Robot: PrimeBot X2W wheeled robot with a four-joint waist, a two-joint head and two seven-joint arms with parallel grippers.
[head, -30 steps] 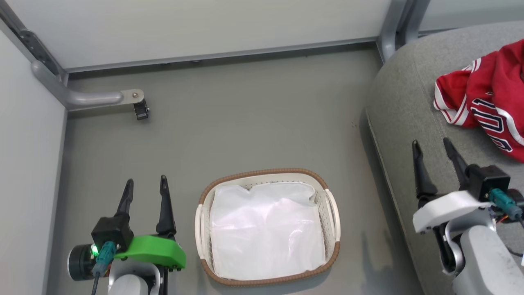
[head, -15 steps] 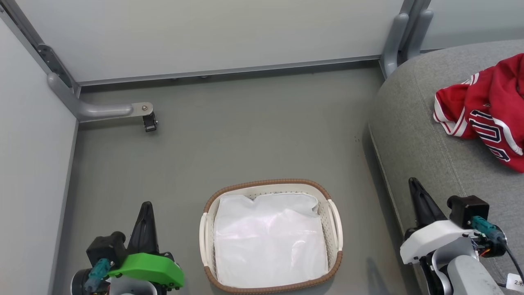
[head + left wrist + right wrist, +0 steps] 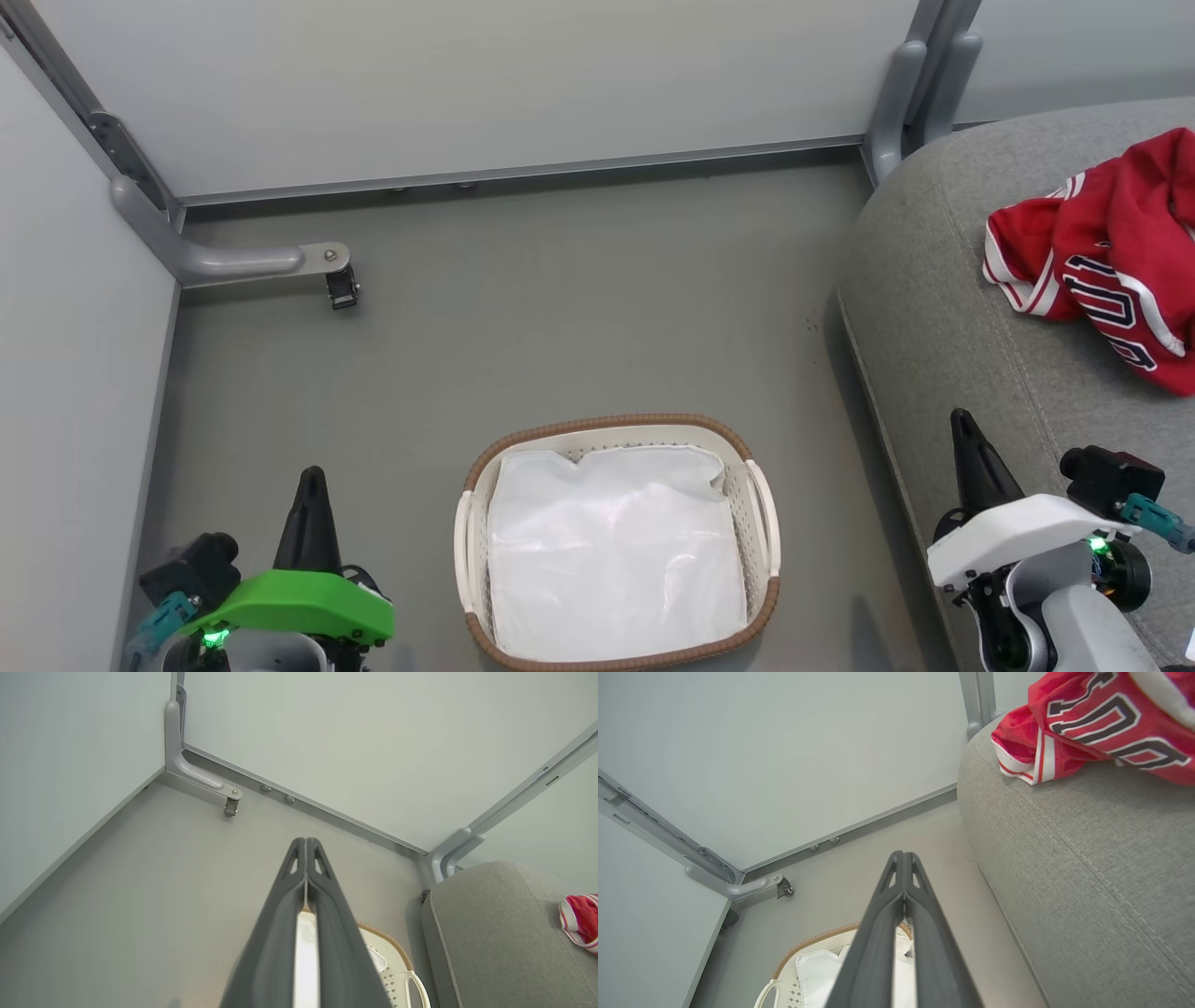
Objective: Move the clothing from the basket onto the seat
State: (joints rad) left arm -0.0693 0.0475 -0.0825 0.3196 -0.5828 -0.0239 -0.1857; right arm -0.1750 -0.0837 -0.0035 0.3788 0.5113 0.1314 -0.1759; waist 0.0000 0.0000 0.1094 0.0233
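One basket on the grey floor holds one white sheet. One red clothing heap lies on the seat to the basket's right. Flanking the basket, the left gripper and right gripper are both pinched together, empty.

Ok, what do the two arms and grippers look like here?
The left gripper has a green cover, the right gripper a white cover. Both carry long dark tapered fingers, a black block with a teal plug, and a small green light.
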